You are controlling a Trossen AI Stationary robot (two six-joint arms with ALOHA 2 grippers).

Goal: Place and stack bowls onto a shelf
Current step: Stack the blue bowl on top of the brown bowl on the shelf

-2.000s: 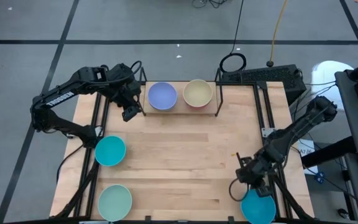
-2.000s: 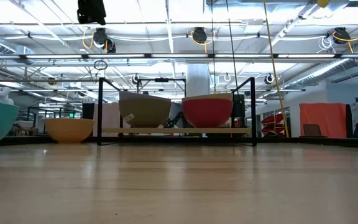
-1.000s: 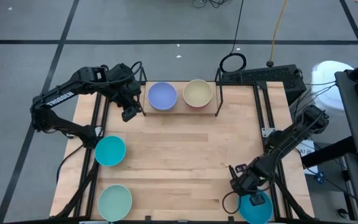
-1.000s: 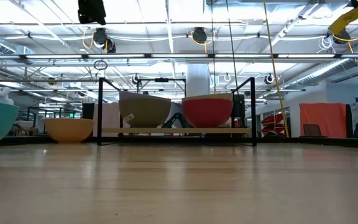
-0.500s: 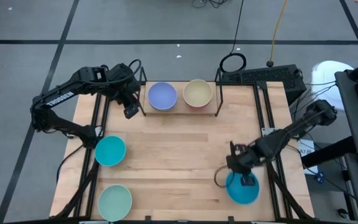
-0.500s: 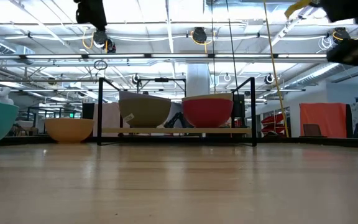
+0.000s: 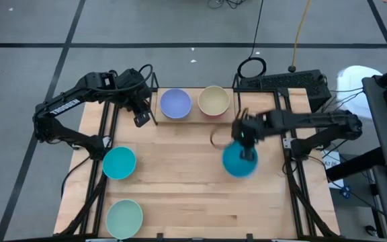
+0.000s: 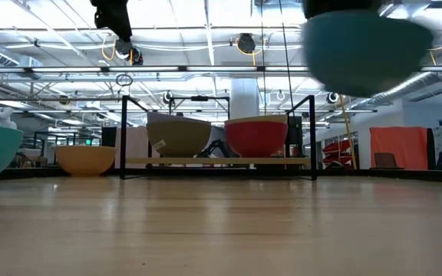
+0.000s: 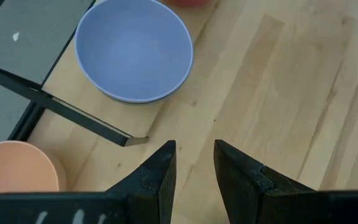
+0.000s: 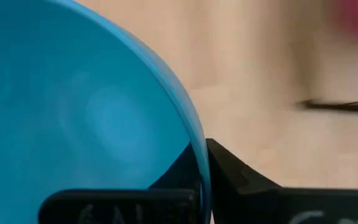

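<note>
Lifted teal-blue bowl (image 7: 238,160) now hangs from right end effector (image 7: 242,138) near shelf (image 7: 234,115).

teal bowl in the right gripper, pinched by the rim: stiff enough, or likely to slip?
Probably rigid: the teal bowl keeps its round rim where the right gripper pinches it. Likely light, hanging from one edge. Its wall looks smooth, so it might swivel or slip.

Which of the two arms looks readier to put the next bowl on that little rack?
The right: its gripper already pinches the teal-blue bowl, lifted near the shelf. The left gripper hangs empty beside the lavender bowl.
</note>
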